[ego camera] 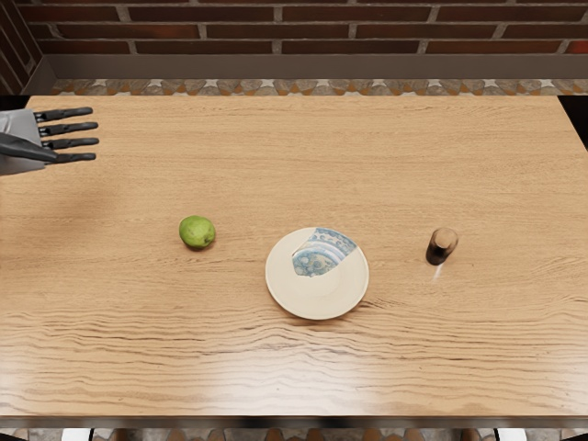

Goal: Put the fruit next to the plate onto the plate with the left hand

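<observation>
A green lime [197,231] lies on the wooden table, just left of a cream plate [317,289] with a blue pattern near its top edge. A short gap of bare wood separates the two. My left hand [66,136] enters from the left edge at the far left of the table, well up and left of the lime. Its dark fingers [64,129] are stretched out straight and hold nothing. The right arm does not show.
A small dark brown cylinder [441,245] stands to the right of the plate. A brick wall with a grey ledge [312,66] runs along the table's far edge.
</observation>
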Robot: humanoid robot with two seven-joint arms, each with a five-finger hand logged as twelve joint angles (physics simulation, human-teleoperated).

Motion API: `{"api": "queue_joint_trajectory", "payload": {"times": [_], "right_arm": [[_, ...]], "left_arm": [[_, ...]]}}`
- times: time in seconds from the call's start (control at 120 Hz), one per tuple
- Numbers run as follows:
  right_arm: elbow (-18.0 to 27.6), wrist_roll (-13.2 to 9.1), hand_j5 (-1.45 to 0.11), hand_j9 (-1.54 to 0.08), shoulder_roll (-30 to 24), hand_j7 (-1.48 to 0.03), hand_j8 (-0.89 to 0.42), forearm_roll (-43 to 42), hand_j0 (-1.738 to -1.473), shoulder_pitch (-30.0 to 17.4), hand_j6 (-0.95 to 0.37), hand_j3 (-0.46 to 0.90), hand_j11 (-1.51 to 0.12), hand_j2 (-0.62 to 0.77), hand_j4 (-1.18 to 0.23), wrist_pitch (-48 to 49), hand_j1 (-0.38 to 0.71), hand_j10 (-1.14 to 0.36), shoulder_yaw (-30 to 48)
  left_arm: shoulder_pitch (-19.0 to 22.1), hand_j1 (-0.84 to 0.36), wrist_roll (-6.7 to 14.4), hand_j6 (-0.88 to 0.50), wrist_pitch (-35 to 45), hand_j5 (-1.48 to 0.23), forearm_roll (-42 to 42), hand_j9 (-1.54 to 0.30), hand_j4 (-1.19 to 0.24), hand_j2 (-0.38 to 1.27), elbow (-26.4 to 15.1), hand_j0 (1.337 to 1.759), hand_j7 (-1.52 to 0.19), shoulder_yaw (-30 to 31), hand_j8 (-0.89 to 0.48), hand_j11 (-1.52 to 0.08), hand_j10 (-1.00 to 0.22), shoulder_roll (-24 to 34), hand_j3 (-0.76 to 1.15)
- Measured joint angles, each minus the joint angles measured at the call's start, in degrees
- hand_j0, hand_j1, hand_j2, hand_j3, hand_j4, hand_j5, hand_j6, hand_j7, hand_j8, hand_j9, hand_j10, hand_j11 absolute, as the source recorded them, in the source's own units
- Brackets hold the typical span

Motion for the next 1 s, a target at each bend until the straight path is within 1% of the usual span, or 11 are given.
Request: {"api": "queue_joint_trajectory", "payload": {"times": [0.2,0.283,0.35,0.417,0.467,0.533,0.592,0.733,0.833,0.942,1.0], "right_arm": [[-0.01,0.00,-0.02,-0.02,0.00,-0.02,-0.02,-0.01,-1.658,-0.02,-0.02,0.00,-0.02,0.00,-0.02,0.00,-0.33,-0.02,0.04],[-0.05,0.00,-0.02,-0.02,0.00,-0.02,-0.02,-0.03,-1.658,-0.01,-0.02,0.00,-0.02,0.00,-0.02,0.00,-0.33,-0.01,0.04],[-0.07,0.00,-0.02,-0.02,0.00,-0.02,-0.02,-0.03,-1.658,0.00,-0.02,0.00,-0.02,0.00,-0.02,-0.01,-0.33,-0.01,0.03],[-0.08,0.00,-0.02,-0.02,0.00,-0.02,-0.02,-0.02,-1.658,-0.02,-0.02,0.00,-0.02,0.00,-0.02,0.00,-0.33,-0.01,0.02],[-0.08,0.00,-0.02,-0.02,0.00,-0.02,-0.02,-0.02,-1.658,-0.01,-0.02,0.00,-0.02,0.00,-0.02,-0.01,-0.33,-0.01,0.01],[-0.08,0.00,-0.02,-0.02,0.00,-0.02,-0.02,-0.01,-1.658,-0.03,-0.02,0.00,-0.02,0.00,-0.02,-0.02,-0.33,-0.01,0.00],[-0.09,0.00,-0.02,-0.02,0.00,-0.02,-0.02,-0.01,-1.658,-0.01,-0.02,0.00,-0.02,0.00,-0.02,-0.02,-0.33,-0.02,0.00],[-0.09,0.00,-0.02,-0.02,0.00,-0.02,-0.02,-0.01,-1.658,-0.01,-0.02,0.00,-0.02,0.00,-0.02,-0.04,-0.33,-0.01,0.00],[-0.09,0.00,-0.02,-0.02,0.00,-0.02,-0.02,-0.01,-1.658,-0.01,-0.02,0.00,-0.02,0.00,-0.02,-0.03,-0.33,-0.01,0.00],[-0.09,0.00,-0.02,-0.02,0.00,-0.02,-0.02,-0.01,-1.658,0.00,-0.02,0.00,-0.02,0.00,-0.02,-0.03,-0.33,-0.02,0.00],[-0.09,0.00,-0.02,-0.02,0.00,-0.02,-0.02,-0.02,-1.658,-0.01,-0.02,0.00,-0.02,0.00,-0.02,-0.03,-0.33,-0.01,0.00]], "left_arm": [[-0.22,0.34,0.00,0.00,0.00,-0.01,0.55,-0.01,0.00,0.00,-0.05,1.658,-0.01,0.35,0.00,-0.01,0.00,-0.35,0.00],[-0.49,0.34,0.00,0.00,0.00,-0.01,2.70,-0.01,0.00,0.00,-0.06,1.658,-0.01,0.55,0.00,-0.01,0.00,-0.82,0.00],[-1.32,0.34,0.00,0.00,0.00,-0.01,7.10,-0.01,0.00,0.00,-0.18,1.658,-0.01,0.58,0.00,-0.01,0.00,-2.62,0.00],[-3.28,0.34,0.00,0.00,0.00,-0.01,13.36,-0.01,0.00,0.00,-0.61,1.658,-0.01,0.59,0.00,-0.01,0.00,-4.46,0.00],[-4.49,0.34,0.00,0.00,0.00,-0.01,18.67,-0.01,0.00,0.00,-2.15,1.658,-0.01,0.58,0.00,-0.01,0.00,-4.99,0.00],[-6.40,0.34,0.00,0.00,0.01,-0.01,25.72,-0.01,-0.01,0.00,-5.14,1.658,-0.01,0.55,0.00,-0.01,0.00,-5.09,0.00],[-6.58,0.34,0.00,-0.01,0.01,-0.01,31.62,-0.01,-0.01,0.00,-8.93,1.658,-0.01,0.54,-0.01,-0.01,-0.01,-5.04,0.00],[-5.39,0.34,0.00,-0.01,0.02,-0.01,45.28,-0.01,-0.01,0.00,-24.24,1.658,-0.01,0.84,-0.01,-0.01,-0.01,-4.13,0.00],[-5.37,0.34,0.00,-0.01,0.03,-0.01,53.13,-0.01,-0.01,0.00,-32.67,1.658,-0.01,1.13,-0.01,-0.01,-0.01,-4.60,0.00],[-5.37,0.34,0.00,-0.01,0.14,-0.01,61.64,-0.01,-0.01,0.00,-38.55,1.658,-0.01,3.02,-0.01,-0.01,-0.01,-6.17,0.00],[-5.37,0.34,0.00,-0.01,2.37,-0.01,66.63,-0.01,-0.01,0.00,-40.79,1.658,-0.01,4.49,-0.01,-0.01,-0.01,-7.69,0.00]]}}
